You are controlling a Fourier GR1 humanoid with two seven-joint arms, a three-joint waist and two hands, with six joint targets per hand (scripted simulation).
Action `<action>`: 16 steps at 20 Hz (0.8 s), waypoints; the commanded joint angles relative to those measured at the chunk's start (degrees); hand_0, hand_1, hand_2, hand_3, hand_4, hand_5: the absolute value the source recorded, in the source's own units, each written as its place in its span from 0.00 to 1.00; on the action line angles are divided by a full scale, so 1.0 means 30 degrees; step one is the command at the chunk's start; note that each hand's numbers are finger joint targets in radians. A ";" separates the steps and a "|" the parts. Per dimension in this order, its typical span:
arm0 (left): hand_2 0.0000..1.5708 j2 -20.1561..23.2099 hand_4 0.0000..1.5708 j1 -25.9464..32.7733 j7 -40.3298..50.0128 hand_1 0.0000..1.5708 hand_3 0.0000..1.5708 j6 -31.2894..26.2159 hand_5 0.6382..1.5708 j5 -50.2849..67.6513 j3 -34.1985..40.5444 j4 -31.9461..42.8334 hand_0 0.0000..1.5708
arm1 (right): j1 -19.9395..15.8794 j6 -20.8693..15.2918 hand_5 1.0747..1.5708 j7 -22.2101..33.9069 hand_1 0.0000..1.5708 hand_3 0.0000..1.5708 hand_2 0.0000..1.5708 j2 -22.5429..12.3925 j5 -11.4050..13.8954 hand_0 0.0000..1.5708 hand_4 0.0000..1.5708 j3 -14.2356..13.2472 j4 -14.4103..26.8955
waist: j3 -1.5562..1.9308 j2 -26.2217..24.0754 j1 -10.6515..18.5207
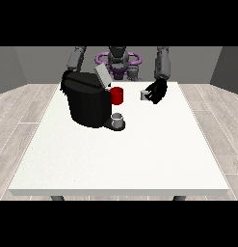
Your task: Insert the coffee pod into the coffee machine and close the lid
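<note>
Robot hand (157, 91) at the view's right, upper right of centre in the frame: black, fingers curled round a small grey coffee pod (143, 95), held just above the counter (120, 159). Other robot hand, at the view's left: hidden behind the coffee machine (86, 102); finger position impossible to tell.

Hazards from here, as judgements:
- Slipping of the pod in transit. Cause: small, smooth, cylindrical body, with little surface showing between the fingers.
- Collision with the red pod holder, part of the machine, on the machine's right flank. Cause: a low, straight path towards the opening.
- Missing the pod chamber. Cause: opening narrow and partly screened by the raised lid (102, 76); chamber itself the red holder on the machine's right side.
- Striking the lid and knocking it shut before insertion. Cause: lid tilted up over the approach path.
- Shifting of the machine when pressing the lid down. Cause: push off the vertical on a smooth surface.

Materials and shapes:
- Pod: short grey cylinder, pale top.
- Pod holder: red, glossy, cylindrical, open at the top.
- Lid: flat grey plate, hinged, angled up and to the left.
- Machine: bulky, matt black, rounded body, upper left of centre.
- Small grey cup (118, 119): on the drip base at the machine's front, low and round.
- Counter: large, white, flat, smooth, rectangular.
</note>
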 commanded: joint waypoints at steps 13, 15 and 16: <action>0.80 -0.0878 0.36 -0.2472 0.3018 0.76 0.83 -0.3157 1.00 0.1340 0.1321 -0.2288 0.76 | 0.0100 0.0254 1.00 -0.1328 0.00 0.00 0.00 -0.0178 0.0230 0.00 0.17 0.0168 0.2244 | -0.0011 -0.1607 0.0305; 0.80 -0.1207 0.36 -0.2264 0.2960 0.76 0.83 -0.3204 1.00 0.1514 0.1370 -0.2351 0.76 | -0.0097 0.0663 1.00 -0.1056 0.00 0.00 0.00 -0.0635 0.0219 0.00 0.17 0.0186 0.2144 | -0.0011 -0.1464 0.0242; 0.80 -0.0875 0.36 -0.2373 0.3272 0.76 0.83 -0.4098 1.00 0.1512 0.1196 -0.2701 0.76 | 0.0606 0.0784 1.00 -0.1071 0.00 0.00 0.00 -0.0392 0.0120 0.00 0.19 0.0310 0.2053 | -0.0010 -0.2163 0.0194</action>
